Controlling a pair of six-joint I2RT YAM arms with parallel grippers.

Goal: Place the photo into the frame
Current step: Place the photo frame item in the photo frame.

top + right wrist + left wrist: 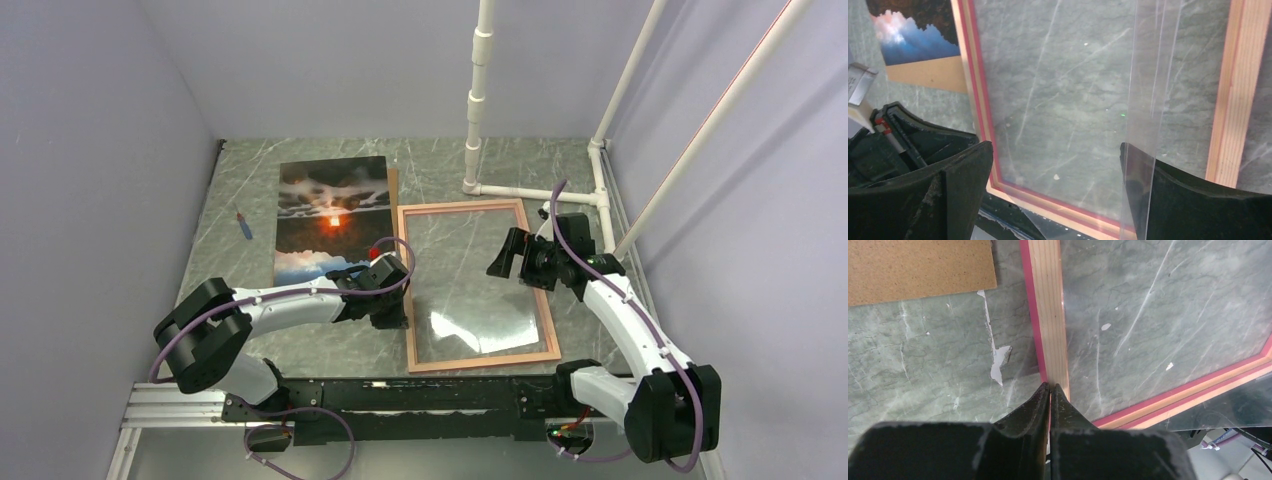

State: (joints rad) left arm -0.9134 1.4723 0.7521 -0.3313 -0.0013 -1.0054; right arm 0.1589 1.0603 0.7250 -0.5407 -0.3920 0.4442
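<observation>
The left gripper (1050, 386) is pinched shut, tips on the left rail of the frame (478, 357), and the right gripper (505, 255) hangs spread wide over it (a clear sheet (1148, 100) shows between its fingers) — the photo (330, 215) lies face up just left of the frame

The frame (485, 360) lies flat on the worktop (240, 265). A clear sheet (480, 325) lies over the frame's near half. Just left of the frame lies the photo (330, 215), resting on a backing board (918, 267) whose edge juts out on the side facing the frame. Further left of the frame, beyond the photo, lies a small pen-like thing (243, 226). Behind the frame's far end stands a pipe stand (478, 100). The left claw (1050, 386) meets the frame's left rail toward its near end. The right claw (1055, 152) hangs above the frame's right half.
</observation>
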